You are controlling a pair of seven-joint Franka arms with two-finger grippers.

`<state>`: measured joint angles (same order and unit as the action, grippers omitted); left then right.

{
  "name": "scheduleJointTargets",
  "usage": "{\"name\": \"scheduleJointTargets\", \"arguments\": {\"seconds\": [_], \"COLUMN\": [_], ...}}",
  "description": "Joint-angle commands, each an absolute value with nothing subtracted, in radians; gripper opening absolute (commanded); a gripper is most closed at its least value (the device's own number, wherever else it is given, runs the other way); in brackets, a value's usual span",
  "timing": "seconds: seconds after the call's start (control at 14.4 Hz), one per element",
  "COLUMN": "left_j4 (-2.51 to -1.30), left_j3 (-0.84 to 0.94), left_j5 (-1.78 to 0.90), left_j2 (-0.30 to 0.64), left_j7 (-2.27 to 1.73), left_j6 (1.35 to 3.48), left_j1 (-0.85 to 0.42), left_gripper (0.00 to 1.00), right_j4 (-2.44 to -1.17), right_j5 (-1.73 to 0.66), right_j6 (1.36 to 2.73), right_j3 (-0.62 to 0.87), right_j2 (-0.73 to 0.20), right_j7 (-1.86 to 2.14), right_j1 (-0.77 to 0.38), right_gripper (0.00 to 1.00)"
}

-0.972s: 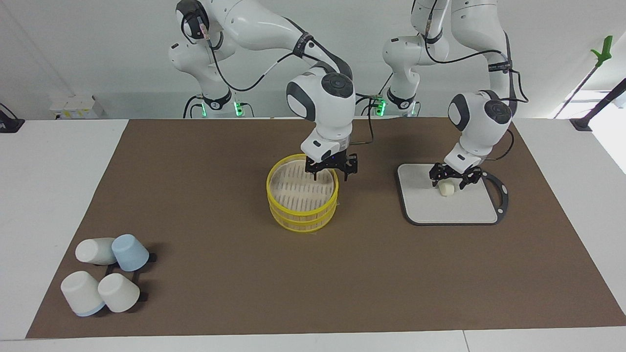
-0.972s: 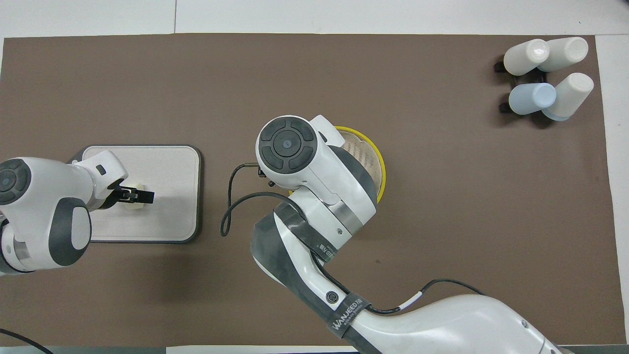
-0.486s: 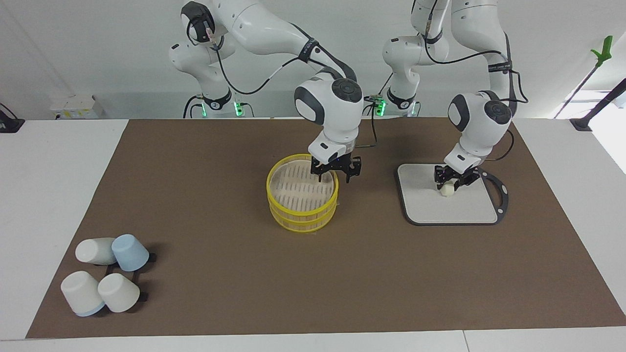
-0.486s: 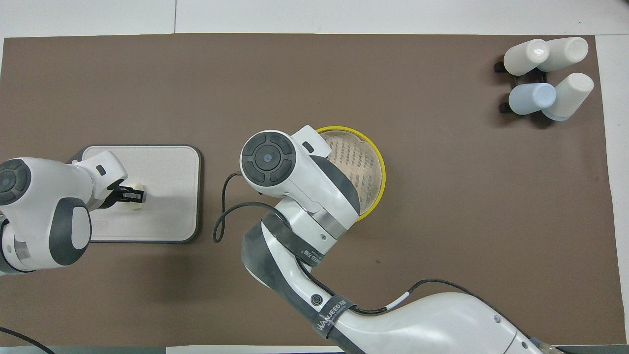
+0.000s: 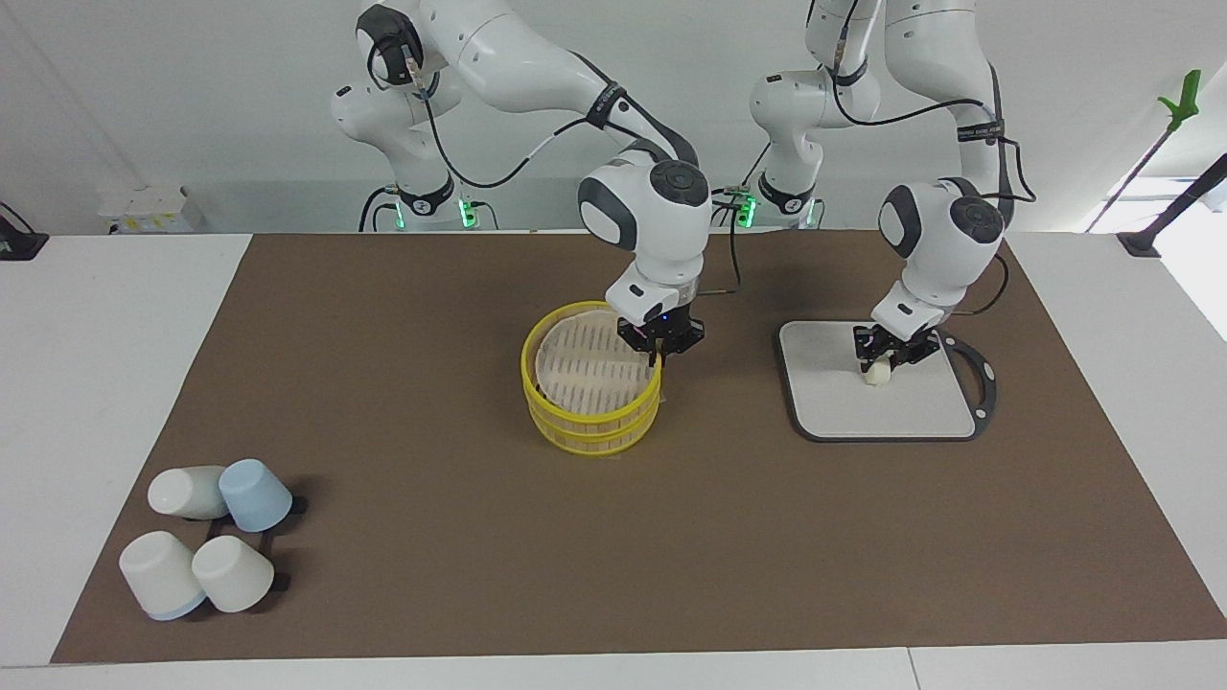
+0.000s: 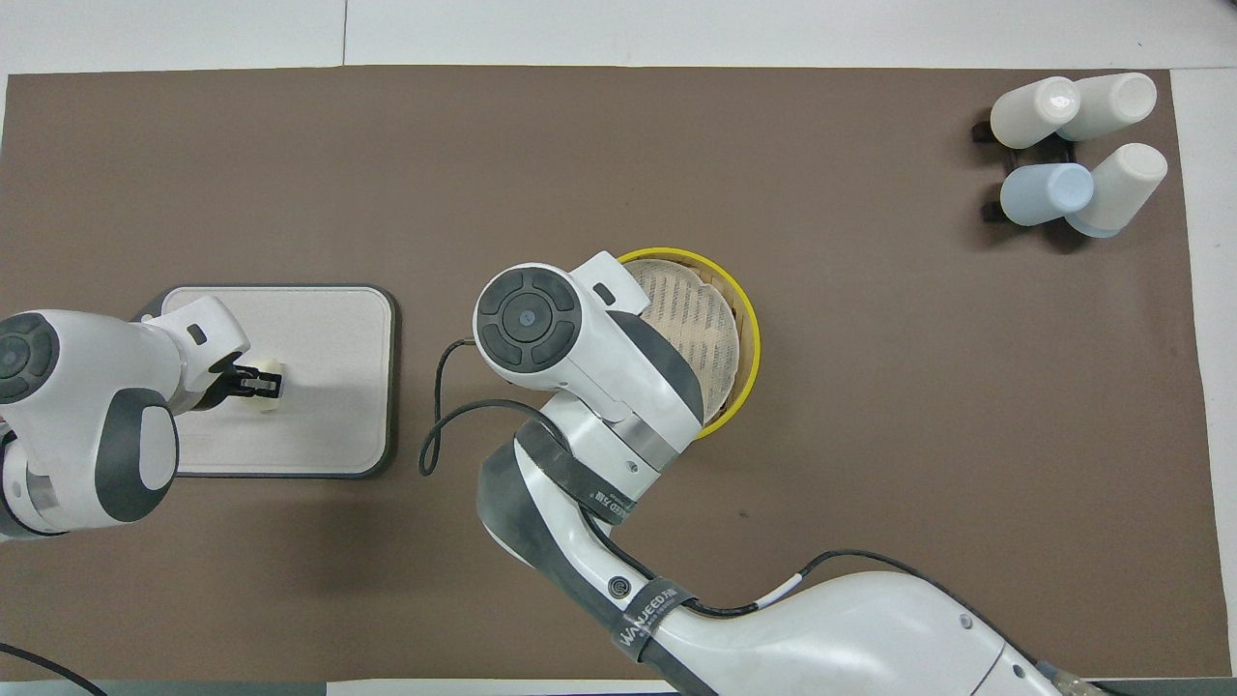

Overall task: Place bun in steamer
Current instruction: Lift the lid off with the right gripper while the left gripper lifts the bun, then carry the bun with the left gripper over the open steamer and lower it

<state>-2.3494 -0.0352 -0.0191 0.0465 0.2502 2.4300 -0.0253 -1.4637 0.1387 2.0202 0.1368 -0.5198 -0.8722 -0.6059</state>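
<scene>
left gripper [image 5: 879, 361]: clamped on bun [image 5: 875, 373], low on cutting board [image 5: 887, 402]. right gripper [image 5: 658, 353]: pinching steamer [image 5: 591, 398] basket rim, basket level. advice: raise bun straight up, then carry it over the basket.
</scene>
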Motion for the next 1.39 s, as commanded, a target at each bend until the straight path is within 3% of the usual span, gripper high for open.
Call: {"name": "scheduleJointTargets", "arguments": {"seconds": [0.0,0.28,0.42,0.69,0.83,0.97,1.32], "left_j4": [-2.352,-2.315,-2.239,-1.938,-1.754,-1.657,-1.667], "left_j3": [-0.031,-0.029,-0.026,-0.026,-0.026,-0.026,-0.025], "left_j5": [-0.015,-0.017,-0.053,-0.077,-0.101,-0.101,-0.103], "left_j2": [0.049,0.049,0.051,0.103,0.171,0.213,0.271], "left_j7": [0.249,0.219,0.168,-0.091,-0.284,-0.462,-0.656], "left_j6": [2.445,2.390,2.283,1.967,1.860,1.861,2.090], "left_j1": [-0.015,-0.020,-0.038,-0.174,-0.276,-0.392,-0.633], "left_gripper": [0.35,0.30,0.29,0.29,0.29,0.29,0.29], "right_j4": [-1.405,-1.393,-1.391,-1.402,-1.402,-1.405,-1.468], "right_j5": [0.161,0.144,0.137,0.094,0.094,0.094,0.092], "right_j6": [1.925,1.850,1.813,1.775,1.750,1.753,1.763], "right_j3": [0.133,0.137,0.137,0.137,0.135,0.135,0.135], "right_j2": [-0.503,-0.405,-0.379,-0.361,-0.359,-0.359,-0.337], "right_j7": [-0.868,-0.549,-0.360,-0.155,-0.127,-0.121,-0.057], "right_j1": [-0.585,-0.442,-0.364,-0.246,-0.218,-0.193,-0.146], "right_gripper": [0.00,0.00,0.00,0.00,0.00,0.00,0.00]}}
